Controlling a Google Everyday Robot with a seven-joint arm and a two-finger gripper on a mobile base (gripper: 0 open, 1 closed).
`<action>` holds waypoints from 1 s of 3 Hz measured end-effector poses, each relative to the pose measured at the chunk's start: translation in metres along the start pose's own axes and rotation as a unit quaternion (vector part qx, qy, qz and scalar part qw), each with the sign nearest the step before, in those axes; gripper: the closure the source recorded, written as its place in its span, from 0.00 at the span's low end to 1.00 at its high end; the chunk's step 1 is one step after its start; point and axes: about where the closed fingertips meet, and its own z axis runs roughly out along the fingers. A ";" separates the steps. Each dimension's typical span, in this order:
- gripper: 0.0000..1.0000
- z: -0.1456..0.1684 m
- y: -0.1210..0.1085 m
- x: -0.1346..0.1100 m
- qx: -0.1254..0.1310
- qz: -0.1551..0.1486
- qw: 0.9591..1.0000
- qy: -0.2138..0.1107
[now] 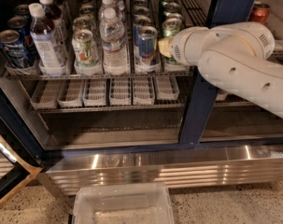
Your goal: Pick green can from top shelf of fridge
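Observation:
The fridge [225, 3] stands open, with its dark blue centre post to the right. Dark green cans stand in one lane of the top shelf [108, 76], right of the blue-and-silver cans. The front green can [171, 26] has its silver top showing. More green cans [168, 0] stand behind it. My gripper [165, 47] reaches in from the right on a white arm and sits against the lower front of the front green can, hiding its lower half. The can stands upright on the shelf.
Left of the green lane stand blue-and-silver cans [147, 41], water bottles [114, 36], white cans with green-and-orange print [85, 48] and blue cans [10, 48]. A red can [260, 10] is right of the post. Empty lane trays [108, 91] fill the lower shelf. A clear bin [124, 204] sits on the floor.

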 end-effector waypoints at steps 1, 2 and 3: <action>1.00 -0.005 -0.001 -0.008 0.003 -0.003 1.000 -0.010; 1.00 -0.004 0.000 -0.006 0.002 -0.003 1.000 -0.010; 1.00 -0.011 0.001 -0.013 0.003 -0.009 1.000 -0.021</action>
